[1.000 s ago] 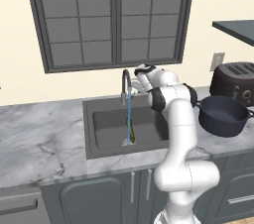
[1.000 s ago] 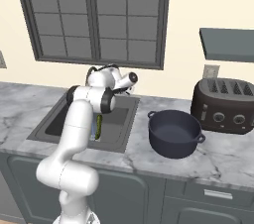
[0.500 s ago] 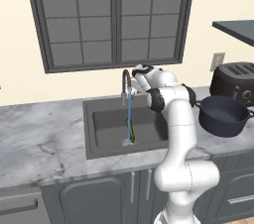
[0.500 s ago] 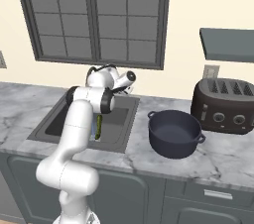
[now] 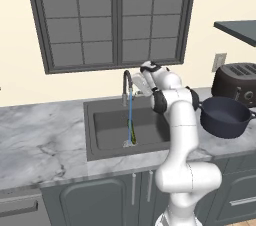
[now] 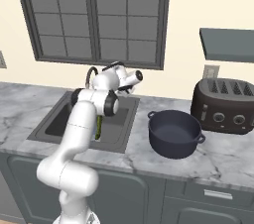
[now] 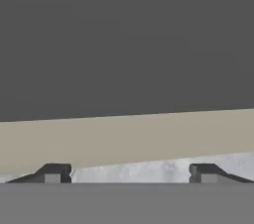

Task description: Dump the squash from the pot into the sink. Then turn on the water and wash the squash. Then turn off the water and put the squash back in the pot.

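The slim green squash (image 5: 133,138) lies in the dark sink (image 5: 102,126), and a blue stream of water from the gooseneck faucet (image 5: 126,81) falls onto it. In the right base view, part of the squash (image 6: 99,128) shows beside my arm. The navy pot (image 5: 225,117) stands on the counter right of the sink, and it is empty in the right base view (image 6: 174,133). My gripper (image 5: 142,83) is up just right of the faucet, near the wall. In the hand view the gripper (image 7: 129,174) is open, its fingertips (image 7: 52,173) wide apart with nothing between them.
A black toaster (image 6: 225,106) stands on the counter behind the pot by the wall. A large window fills the wall above the sink. Marble counter (image 5: 40,145) stretches to the left of the basin.
My hand has shifted up and to the right beside the faucet. The water runs in all the frames, and the squash and pot stay where they were.
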Controlling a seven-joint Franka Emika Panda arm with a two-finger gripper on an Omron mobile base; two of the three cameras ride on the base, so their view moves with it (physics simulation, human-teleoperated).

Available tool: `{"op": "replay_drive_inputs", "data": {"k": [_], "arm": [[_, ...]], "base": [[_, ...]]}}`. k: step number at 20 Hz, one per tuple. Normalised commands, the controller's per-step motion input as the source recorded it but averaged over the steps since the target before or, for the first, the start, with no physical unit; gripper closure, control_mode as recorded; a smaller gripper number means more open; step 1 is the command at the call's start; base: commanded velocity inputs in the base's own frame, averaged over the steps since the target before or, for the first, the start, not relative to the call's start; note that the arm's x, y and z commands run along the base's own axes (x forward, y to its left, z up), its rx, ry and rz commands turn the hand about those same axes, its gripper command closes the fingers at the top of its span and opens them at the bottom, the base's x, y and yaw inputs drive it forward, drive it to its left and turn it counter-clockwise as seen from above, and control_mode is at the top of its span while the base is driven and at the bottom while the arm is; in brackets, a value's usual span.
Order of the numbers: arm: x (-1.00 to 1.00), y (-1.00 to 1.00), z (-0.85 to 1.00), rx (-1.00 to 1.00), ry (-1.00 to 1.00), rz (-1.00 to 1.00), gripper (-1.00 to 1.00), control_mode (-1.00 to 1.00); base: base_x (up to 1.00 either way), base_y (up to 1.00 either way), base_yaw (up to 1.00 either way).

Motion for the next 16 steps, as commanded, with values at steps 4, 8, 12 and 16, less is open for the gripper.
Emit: {"op": "replay_drive_inputs", "data": {"k": [4, 8, 12, 16], "arm": [[0.00, 0.36, -0.55, 0.42, 0.23, -0.07, -1.00, -1.00], [0.00, 0.46, -0.62, 0.41, 0.22, -0.07, -1.00, -1.00], [-0.01, 0.64, -0.79, 0.34, 0.25, -0.08, -1.00, -1.00], [-0.07, 0.68, -0.94, 0.30, 0.26, -0.08, -1.00, -1.00]], "base": [[0.00, 0.00, 0.00], [0.00, 0.00, 0.00], [0.00, 0.00, 0.00], [0.00, 0.00, 0.00]]}}
